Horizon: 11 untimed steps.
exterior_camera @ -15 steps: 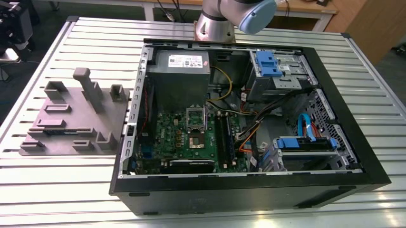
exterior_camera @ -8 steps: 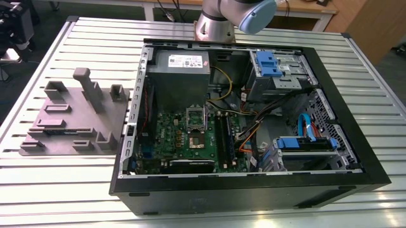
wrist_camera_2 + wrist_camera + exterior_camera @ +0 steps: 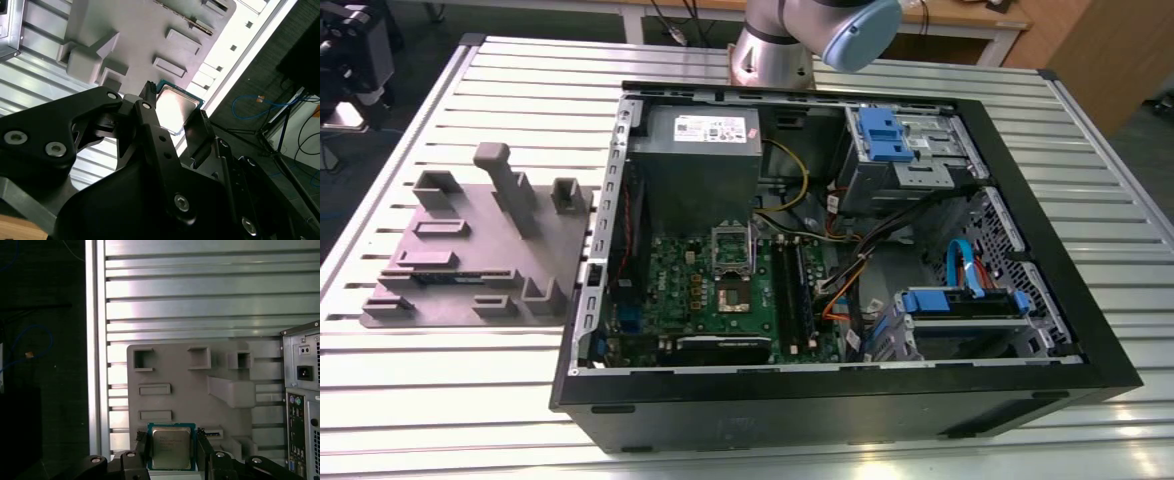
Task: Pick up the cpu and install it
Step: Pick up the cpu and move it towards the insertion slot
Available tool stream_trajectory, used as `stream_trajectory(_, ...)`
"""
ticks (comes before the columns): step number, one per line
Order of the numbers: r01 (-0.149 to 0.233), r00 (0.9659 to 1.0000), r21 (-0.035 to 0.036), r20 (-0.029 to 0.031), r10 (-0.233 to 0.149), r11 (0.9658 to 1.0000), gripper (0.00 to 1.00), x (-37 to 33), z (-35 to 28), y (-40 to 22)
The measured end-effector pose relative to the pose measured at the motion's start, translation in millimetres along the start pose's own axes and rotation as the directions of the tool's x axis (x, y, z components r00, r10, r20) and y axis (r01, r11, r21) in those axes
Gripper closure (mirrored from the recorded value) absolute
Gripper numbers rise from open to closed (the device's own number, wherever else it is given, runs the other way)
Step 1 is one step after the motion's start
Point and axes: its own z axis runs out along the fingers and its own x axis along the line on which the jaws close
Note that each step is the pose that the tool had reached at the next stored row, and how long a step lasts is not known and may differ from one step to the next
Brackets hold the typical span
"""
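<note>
The cpu (image 3: 171,446) is a small square chip with a shiny metal top and a green rim. It sits between my gripper's (image 3: 171,452) two black fingers (image 3: 141,445), which are closed against its opposite edges. In the second wrist view the cpu (image 3: 176,106) shows between the same fingers of the gripper (image 3: 174,111), held well above the grey tray (image 3: 145,30). In the exterior view the motherboard socket (image 3: 731,268) lies in the middle of the green board inside the open computer case (image 3: 854,390).
The grey moulded tray (image 3: 467,250) with raised holders lies on the slatted metal table (image 3: 1067,130), on the exterior view's left of the case. The arm's base (image 3: 781,50) stands behind the case. Cables and blue drive brackets (image 3: 887,135) fill the case's right half.
</note>
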Motion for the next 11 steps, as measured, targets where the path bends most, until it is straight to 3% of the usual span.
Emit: stream_trajectory(11,0.0,1.0,0.0,0.0,0.0,1.0,0.53,-2.4,0.0,0.1)
